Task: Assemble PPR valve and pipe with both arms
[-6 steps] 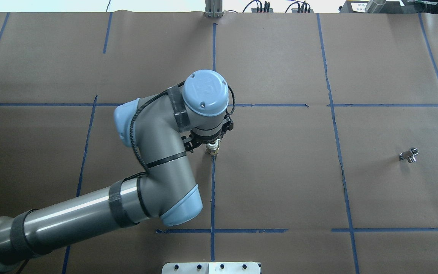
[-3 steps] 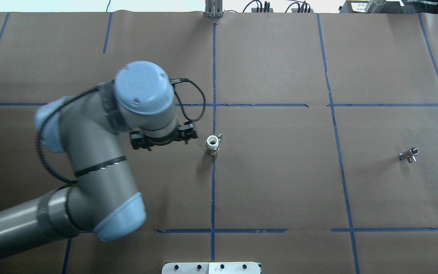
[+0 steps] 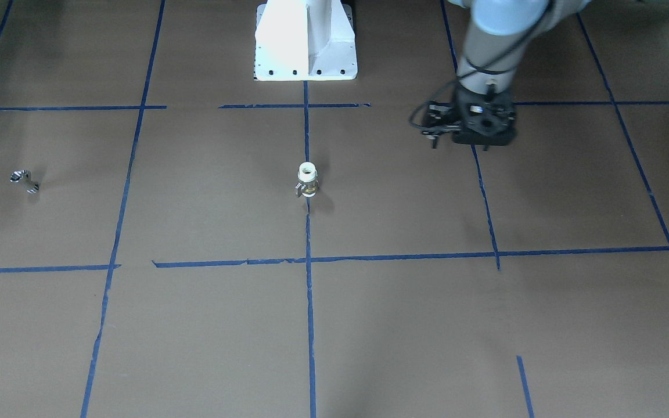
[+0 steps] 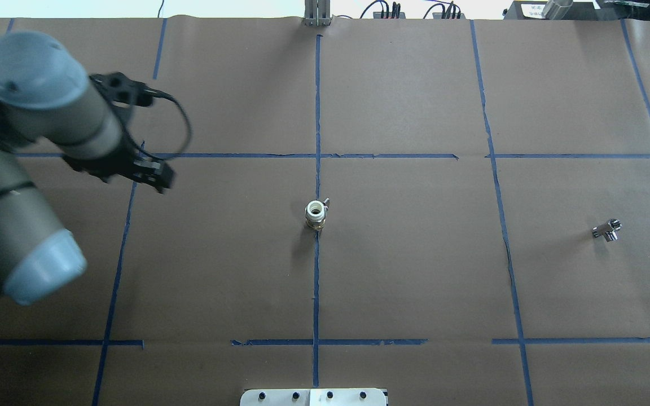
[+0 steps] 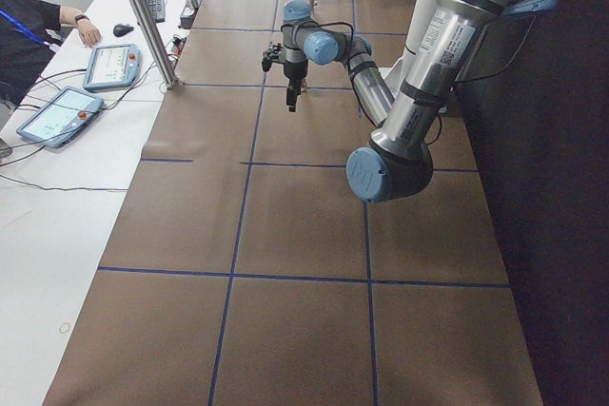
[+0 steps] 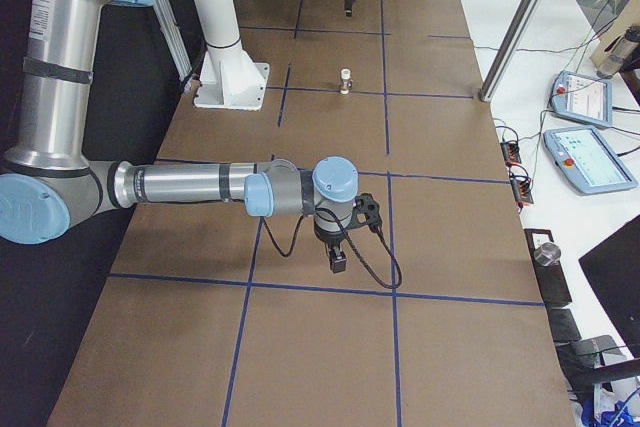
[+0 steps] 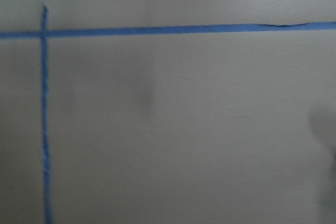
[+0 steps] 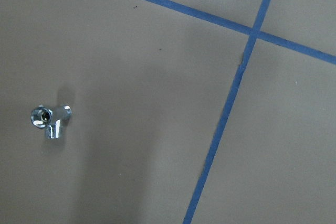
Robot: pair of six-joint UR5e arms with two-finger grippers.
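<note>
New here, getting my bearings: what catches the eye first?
A stubby white-and-brass PPR valve stands upright on the central blue tape line of the brown-paper table. A tiny shiny chrome pipe piece lies far off on the robot's right, and the grey tubular left arm hangs by the table's left edge.

how my cameras sit
overhead and front views face each other, steeply down, sharing the valve (image 4: 315, 215).
</note>
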